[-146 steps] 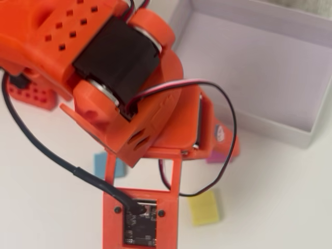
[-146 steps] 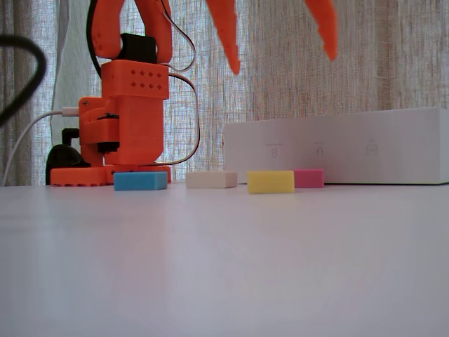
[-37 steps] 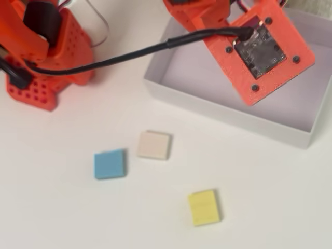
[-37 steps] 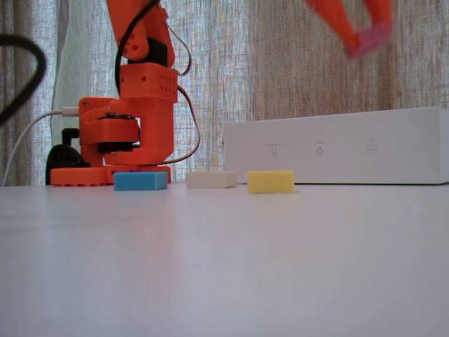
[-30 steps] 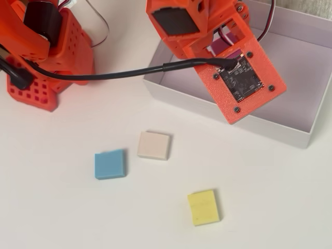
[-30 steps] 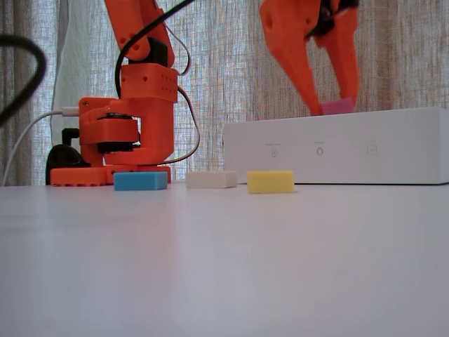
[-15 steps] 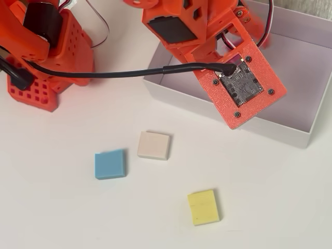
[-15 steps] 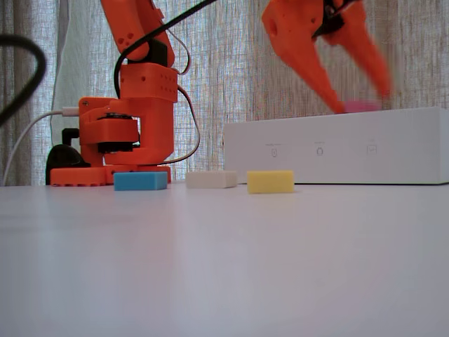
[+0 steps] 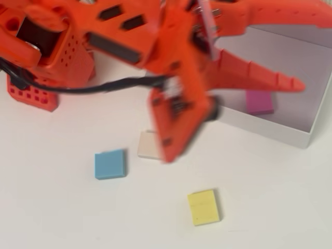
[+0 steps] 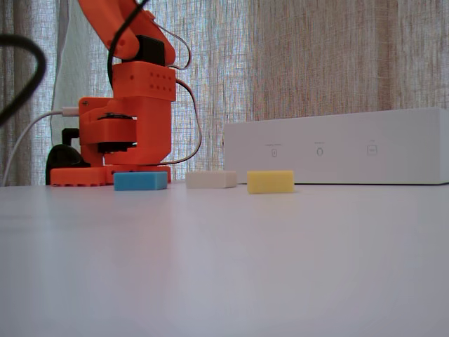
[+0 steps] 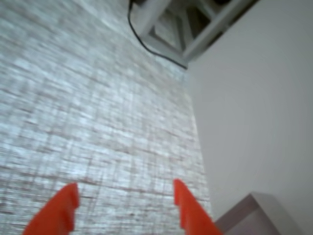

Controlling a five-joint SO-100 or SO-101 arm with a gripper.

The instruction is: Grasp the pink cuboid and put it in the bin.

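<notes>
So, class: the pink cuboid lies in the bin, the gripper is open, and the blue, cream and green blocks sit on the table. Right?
Not quite: no block is green. The overhead view shows a yellow block beside the blue block and cream block. The rest holds.

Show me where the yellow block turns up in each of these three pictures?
Overhead view: yellow block sits low, right of centre, on the table.
Fixed view: yellow block is mid-frame, right of the cream block.
Wrist view: not in it.
Shared landmark: the white bin.
</notes>
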